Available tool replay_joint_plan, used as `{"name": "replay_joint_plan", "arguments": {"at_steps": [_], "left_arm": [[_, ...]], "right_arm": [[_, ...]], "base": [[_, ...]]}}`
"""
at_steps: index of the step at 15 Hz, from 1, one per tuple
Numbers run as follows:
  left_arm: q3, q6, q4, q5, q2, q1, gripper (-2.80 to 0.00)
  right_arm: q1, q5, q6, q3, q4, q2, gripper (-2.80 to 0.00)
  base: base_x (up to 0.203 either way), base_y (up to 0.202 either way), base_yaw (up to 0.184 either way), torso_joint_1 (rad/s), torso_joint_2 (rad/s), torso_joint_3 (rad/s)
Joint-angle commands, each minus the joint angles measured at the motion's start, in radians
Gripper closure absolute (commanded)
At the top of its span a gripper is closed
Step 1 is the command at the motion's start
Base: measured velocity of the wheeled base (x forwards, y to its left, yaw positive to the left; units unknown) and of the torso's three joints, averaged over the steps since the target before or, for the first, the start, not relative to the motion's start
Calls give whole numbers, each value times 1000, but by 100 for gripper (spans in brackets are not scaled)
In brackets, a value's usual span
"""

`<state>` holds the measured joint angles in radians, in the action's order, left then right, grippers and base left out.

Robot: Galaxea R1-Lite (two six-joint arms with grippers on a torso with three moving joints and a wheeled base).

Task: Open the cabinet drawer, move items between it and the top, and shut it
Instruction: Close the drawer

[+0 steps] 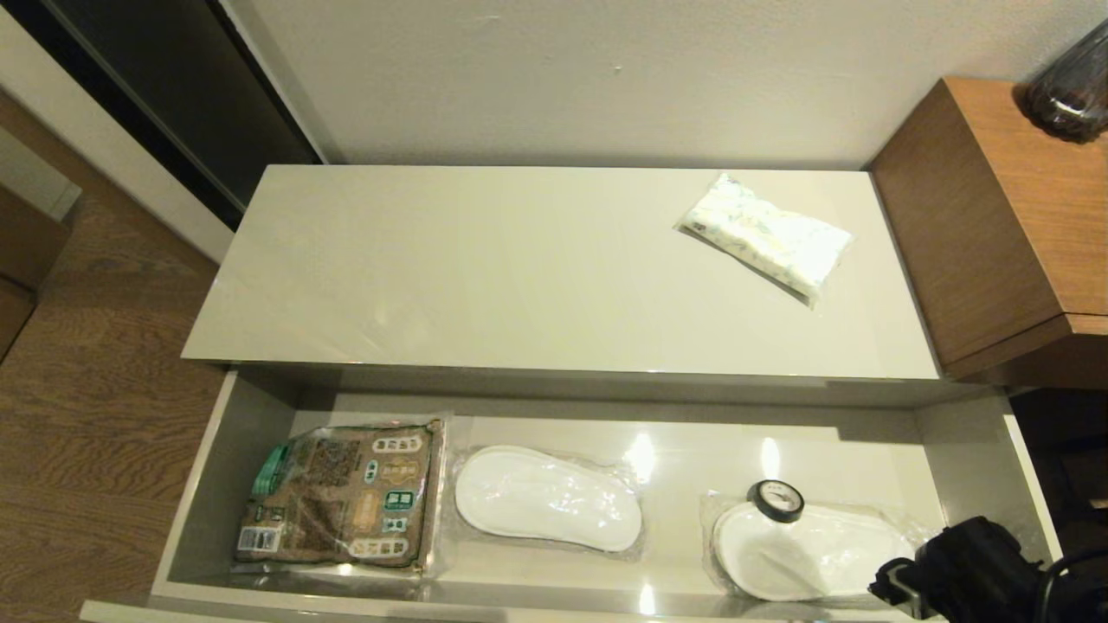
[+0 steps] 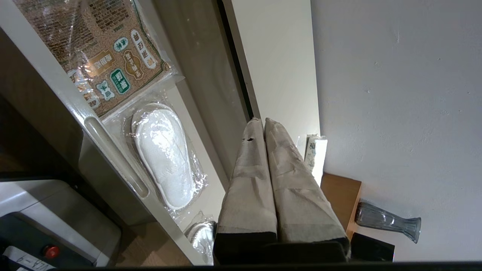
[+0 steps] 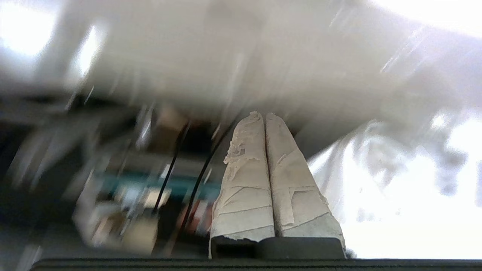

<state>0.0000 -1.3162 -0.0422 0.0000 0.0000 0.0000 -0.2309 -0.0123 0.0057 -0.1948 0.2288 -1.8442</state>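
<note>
The cabinet drawer (image 1: 197, 484) stands pulled out below the cream-white top (image 1: 485, 268). The black tape roll (image 1: 775, 500) lies in the drawer's right part, resting on a bagged slipper. The white packet with pale print (image 1: 766, 238) lies on the top at the back right and also shows as the white packet (image 2: 315, 154) in the left wrist view. My right arm (image 1: 969, 567) is over the drawer's front right corner; its gripper (image 3: 263, 114) is shut and empty. My left gripper (image 2: 263, 121) is shut and empty, in front of the drawer front, outside the head view.
In the drawer lie a brown-and-green printed packet (image 1: 342, 497) at the left and two white slippers in clear bags (image 1: 547, 497) (image 1: 809, 554). A taller brown wooden unit (image 1: 995, 216) with a dark glass vase (image 1: 1073, 86) stands right of the cabinet. A wall runs behind.
</note>
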Motion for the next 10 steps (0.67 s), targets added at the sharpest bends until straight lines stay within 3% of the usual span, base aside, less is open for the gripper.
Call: {"name": "replay_joint_plan", "arguments": {"at_steps": [1, 4, 6, 10], "left_arm": [[0, -8, -1, 0, 2, 0, 0], [0, -8, -1, 0, 2, 0, 0], [0, -8, -1, 0, 2, 0, 0], [0, -8, -1, 0, 2, 0, 0]], "right_arm": [[-1, 63, -3, 5, 208, -130, 0], [-1, 94, -8, 2, 296, -169, 0], [-1, 134, -32, -22, 472, -184, 0], [8, 158, -47, -105, 434, -102, 0]], "base": [[0, 0, 0, 0, 0, 0], [0, 0, 0, 0, 0, 0], [0, 0, 0, 0, 0, 0], [0, 0, 0, 0, 0, 0]]}}
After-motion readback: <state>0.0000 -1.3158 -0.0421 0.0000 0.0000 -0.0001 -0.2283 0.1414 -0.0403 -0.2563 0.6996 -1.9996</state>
